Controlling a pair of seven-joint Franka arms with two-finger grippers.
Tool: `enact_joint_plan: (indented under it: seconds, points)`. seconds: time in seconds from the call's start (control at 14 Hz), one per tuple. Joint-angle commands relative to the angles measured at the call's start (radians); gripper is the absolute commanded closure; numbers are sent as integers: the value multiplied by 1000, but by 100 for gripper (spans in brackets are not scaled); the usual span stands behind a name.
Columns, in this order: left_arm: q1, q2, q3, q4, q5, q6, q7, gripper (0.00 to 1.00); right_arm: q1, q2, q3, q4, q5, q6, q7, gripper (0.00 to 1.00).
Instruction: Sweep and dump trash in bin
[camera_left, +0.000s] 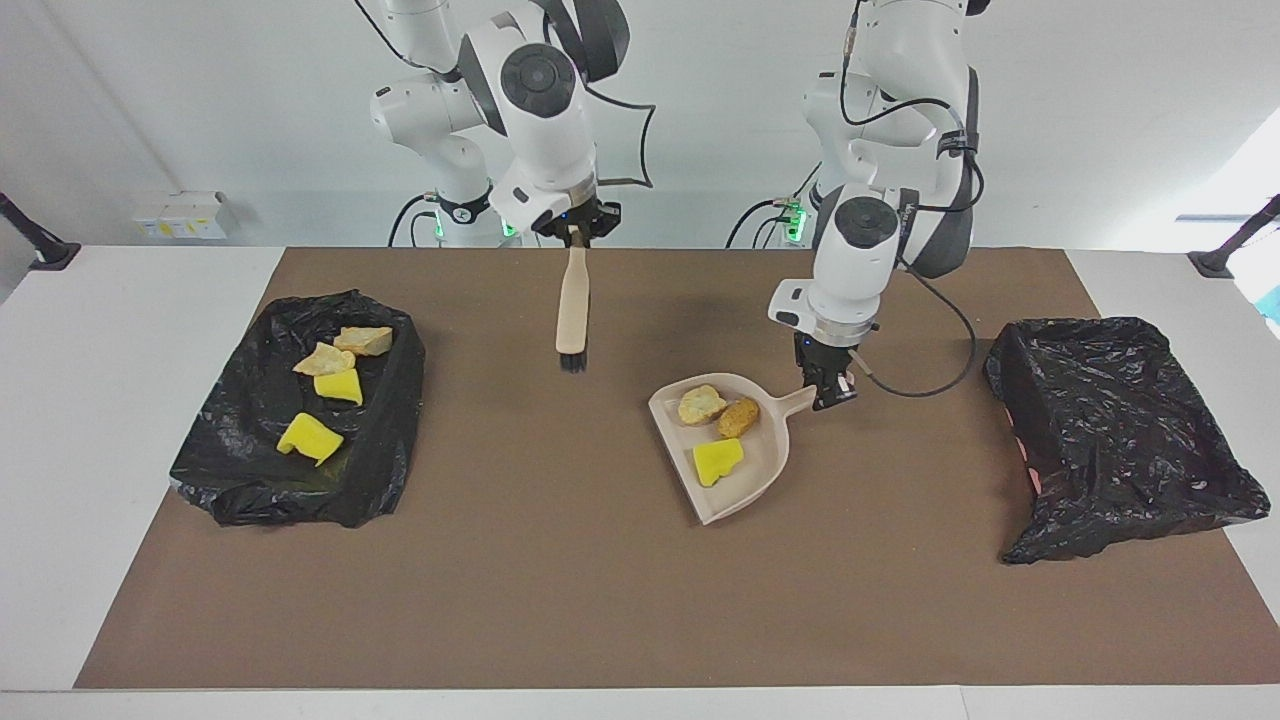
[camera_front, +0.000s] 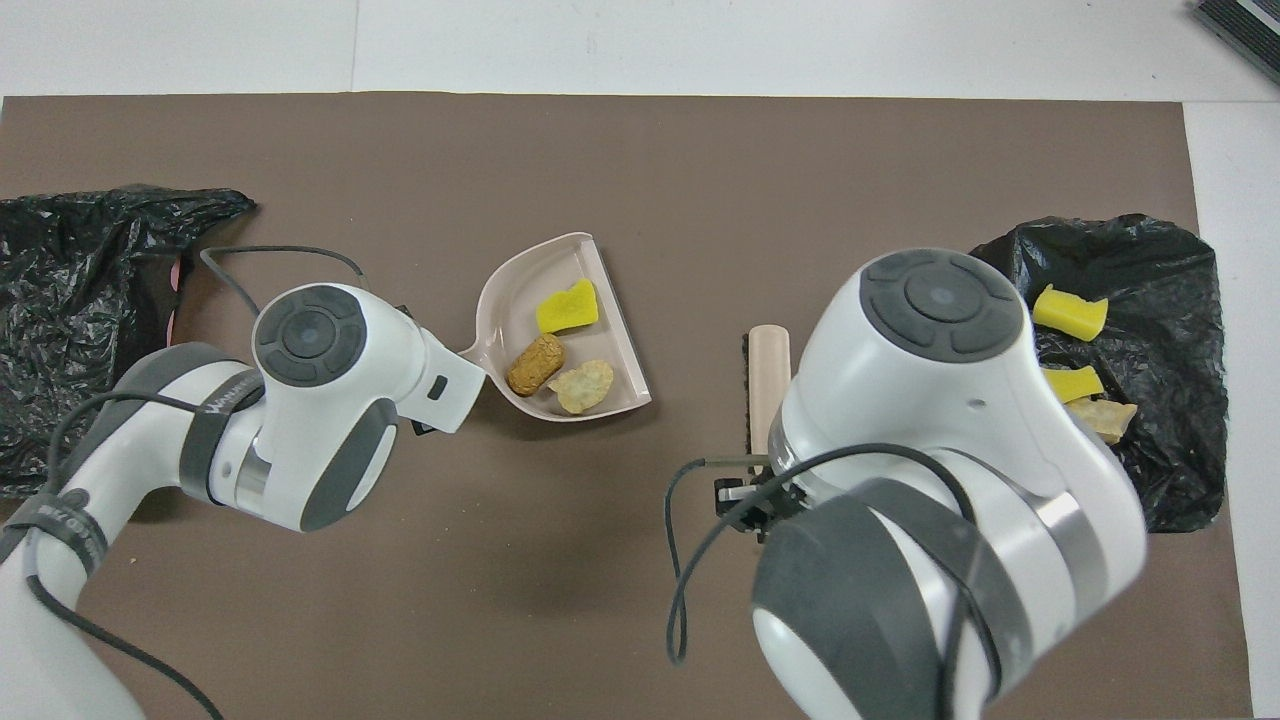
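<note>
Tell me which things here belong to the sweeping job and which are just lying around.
Job:
- dustpan, held by left hand, carrying three trash scraps
- brush, held up by right hand
- bin holding four scraps

Lying about:
- second black-bagged bin
- small white box

Readable text: none that can be made out in full.
Left arm (camera_front: 215, 405): a line of small light lettering runs along the grey band in the overhead view, too small to read.
Left arm, facing view: small lettering on the dark band beside the wrist joint, also unreadable.
Everything else: no labels, brands, numbers or signs visible, apart from small yellow labels on the white box, too small to read.
</note>
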Motion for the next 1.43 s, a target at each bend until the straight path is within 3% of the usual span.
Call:
enact_joint_plan:
  seconds: [0.0,0.21,0.64,0.86,1.36]
  points:
    - [73,23,-4,129,-67,-116,150,100,37,-134,21,-210,42,57,-14,100]
    - [172,23,-6,203,-84,-185,259,100,135,-104,21,-333,93,213,23,100]
    - [386,58,-7,352,-95,-297,554,100,288,24,21,-368,139,482,216,100]
    - [482,92,-6,443,-90,-378,672,100,327,27,21,-437,133,551,193,100]
    - [692,129,0,513,-51,-355,938,100,330,27,21,-496,124,602,126,100]
